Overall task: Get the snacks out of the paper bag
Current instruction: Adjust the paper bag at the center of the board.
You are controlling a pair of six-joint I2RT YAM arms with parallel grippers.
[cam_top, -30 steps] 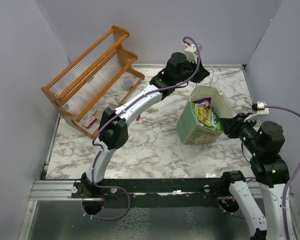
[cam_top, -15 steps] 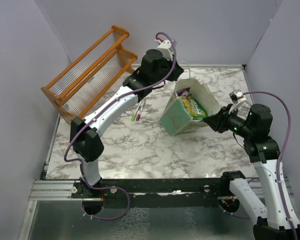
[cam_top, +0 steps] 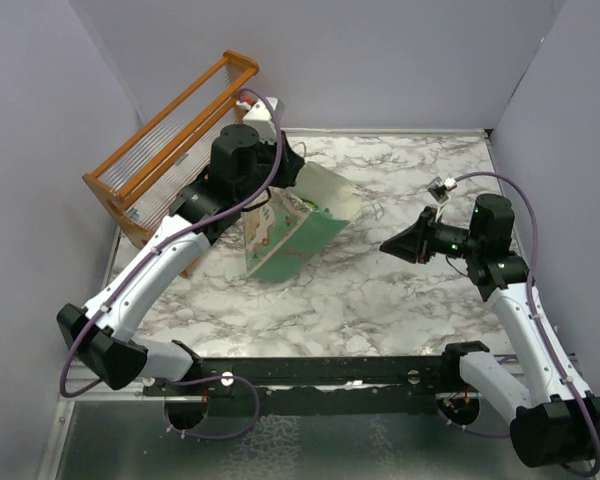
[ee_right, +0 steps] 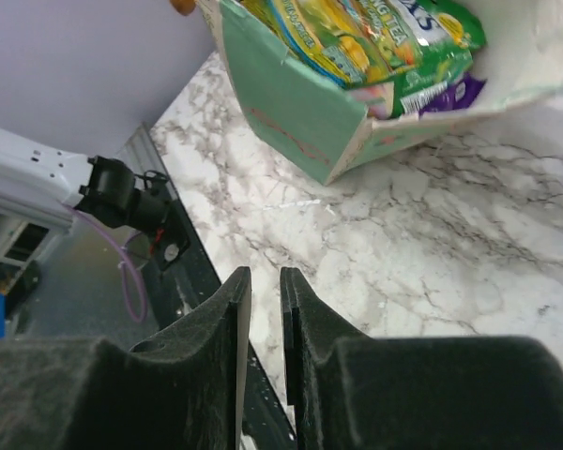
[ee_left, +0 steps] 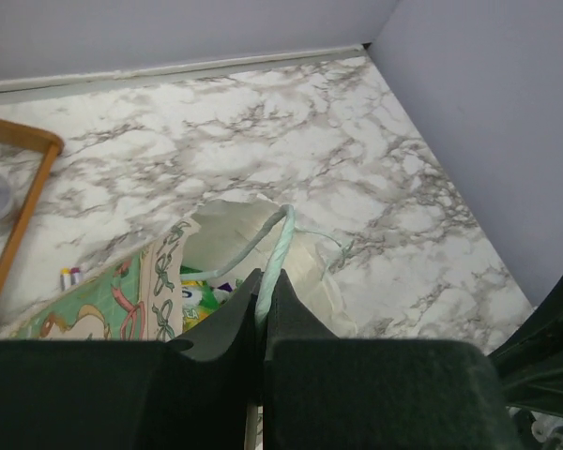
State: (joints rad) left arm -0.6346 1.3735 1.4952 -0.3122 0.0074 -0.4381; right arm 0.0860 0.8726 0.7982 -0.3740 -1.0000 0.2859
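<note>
Snacks (ee_right: 375,47): inside tilted paper bag (cam_top: 285,235), toward table's (cam_top: 380,300) left edge.
Left gripper (ee_left: 262,298): clamped on string handle (ee_left: 278,248).
Right gripper (ee_right: 266,277): barely ajar, empty.

Paper bag (cam_top: 298,235): tilting left of centre over the table (cam_top: 400,310), mouth turning up and to the right. Its string handle (ee_left: 272,248) is running up into the left gripper (ee_left: 264,286), which is pinching it above the bag's far edge.
Snacks (ee_right: 375,42): lying inside the bag, crowding at its mouth.
Wooden rack (cam_top: 170,140): standing at the far left, behind and left of the bag.
Pens (ee_left: 70,277): lying on the table just beside the bag, between it and the rack.
Right gripper (cam_top: 388,246): hanging right of the bag, well apart from it, pointing towards its mouth.
</note>
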